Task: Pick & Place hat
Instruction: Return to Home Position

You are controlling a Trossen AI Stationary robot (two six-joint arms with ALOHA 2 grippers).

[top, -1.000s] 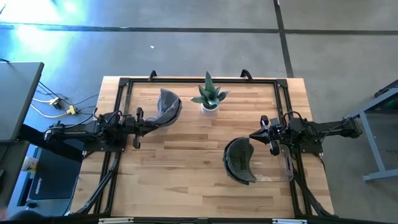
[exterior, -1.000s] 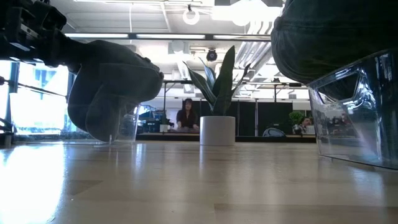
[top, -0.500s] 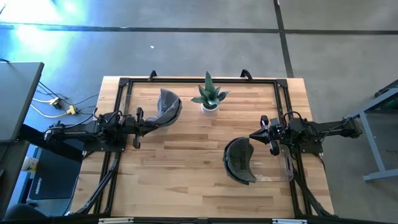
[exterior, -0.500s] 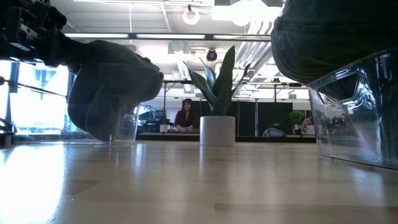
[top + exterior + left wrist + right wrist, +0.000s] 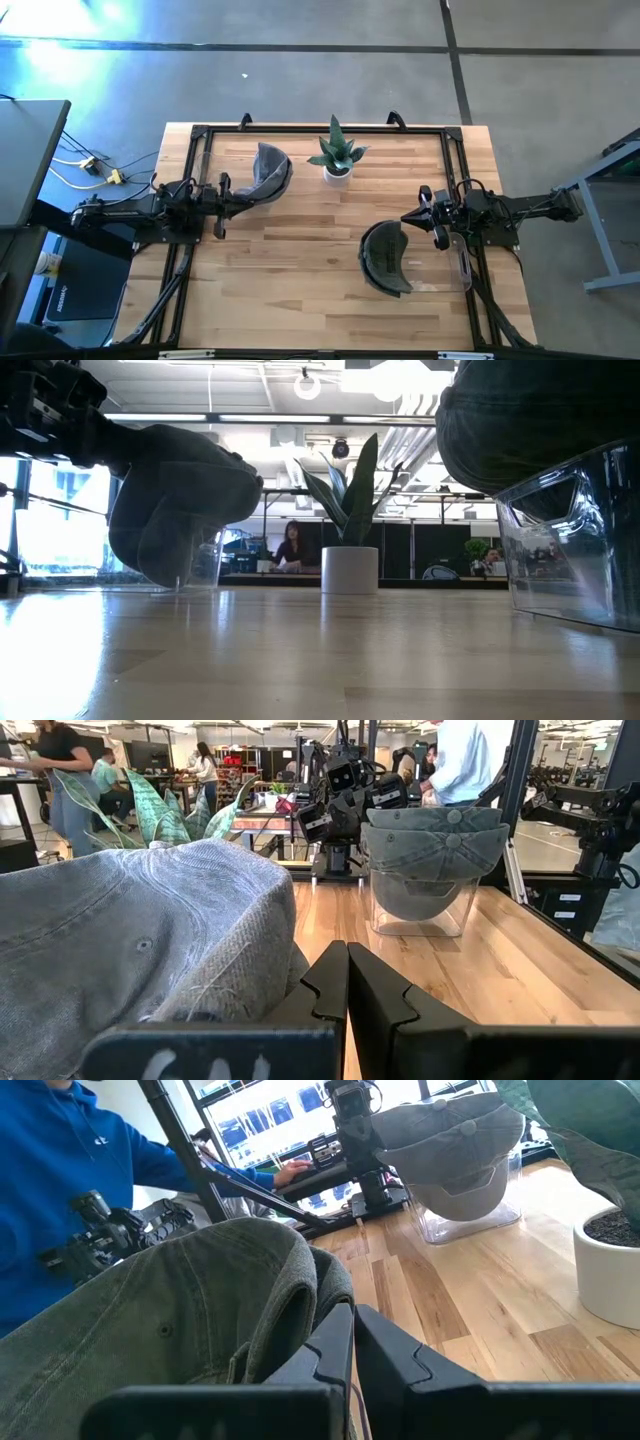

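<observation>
Left gripper (image 5: 347, 965), fingers pressed together on nothing, lies just beside the gray cap (image 5: 268, 170), which sits in the left transparent bin (image 5: 205, 560) (its clear wall shows best from table height). Right gripper (image 5: 352, 1325), likewise closed and empty, is just beside the black cap (image 5: 384, 258), resting in the right transparent bin (image 5: 445, 272). Between the bins, farther back on the wooden table (image 5: 300, 260), stands a potted plant (image 5: 337, 155). A person (image 5: 290, 548) is in the room behind.

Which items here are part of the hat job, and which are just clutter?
Job: gray fabric cap in left clear plastic bin; black fabric cap in right clear plastic bin; left gripper, right gripper, both shut.
Not job: green plant in white pot.
</observation>
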